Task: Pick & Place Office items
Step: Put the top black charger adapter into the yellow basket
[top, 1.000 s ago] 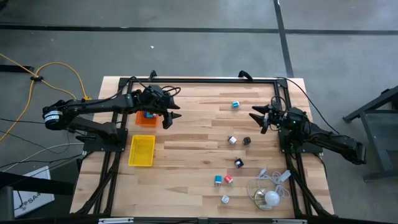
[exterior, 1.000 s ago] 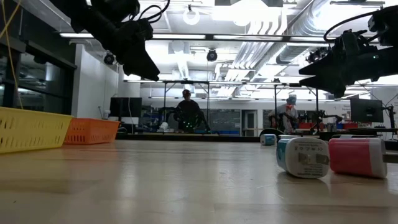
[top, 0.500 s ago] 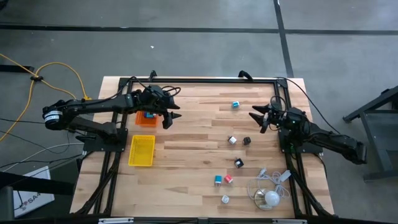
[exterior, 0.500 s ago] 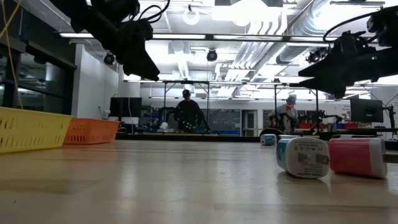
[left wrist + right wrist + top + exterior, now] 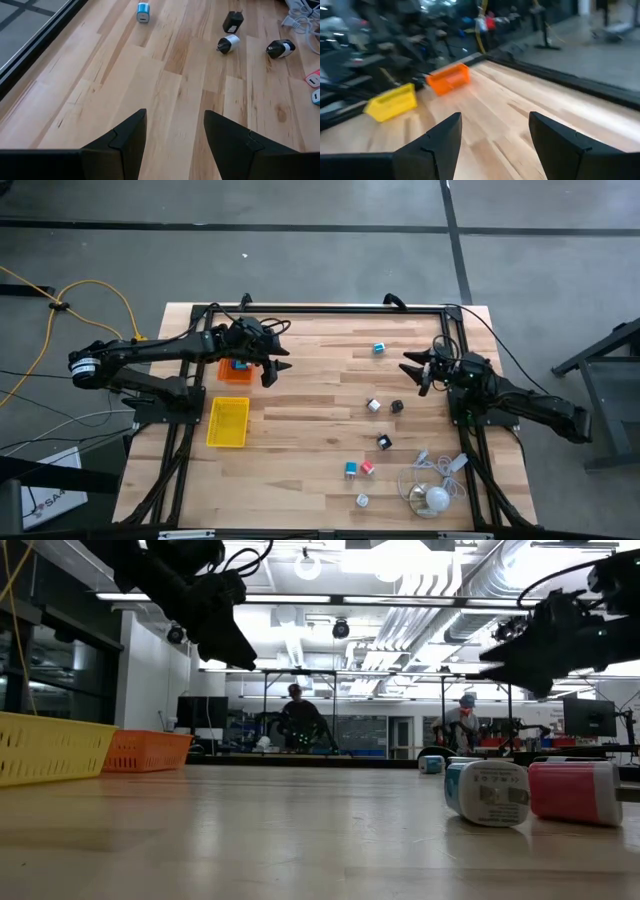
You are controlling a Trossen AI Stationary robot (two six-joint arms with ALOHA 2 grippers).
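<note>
The office items lie scattered on the wooden table's right half: a teal block (image 5: pixel 379 348), a white-and-black piece (image 5: pixel 373 406), a black piece (image 5: pixel 396 406), another black-and-white one (image 5: pixel 385 442), a blue block (image 5: pixel 350 471), a pink block (image 5: pixel 367 468) and a white bit (image 5: pixel 362 500). My left gripper (image 5: pixel 278 365) hangs open above the table beside the orange tray (image 5: pixel 235 370), with nothing between its fingers (image 5: pixel 175 131). My right gripper (image 5: pixel 412 369) hovers open at the table's right side, pointing level toward the left, also empty (image 5: pixel 495 135).
A yellow tray (image 5: pixel 228 422) lies near the left edge, in front of the orange tray, which holds a small blue item (image 5: pixel 238 364). A white cable bundle with a round white piece (image 5: pixel 432 492) lies at the near right. A black frame (image 5: pixel 330 308) borders the table. People stand in the room beyond (image 5: pixel 300 720).
</note>
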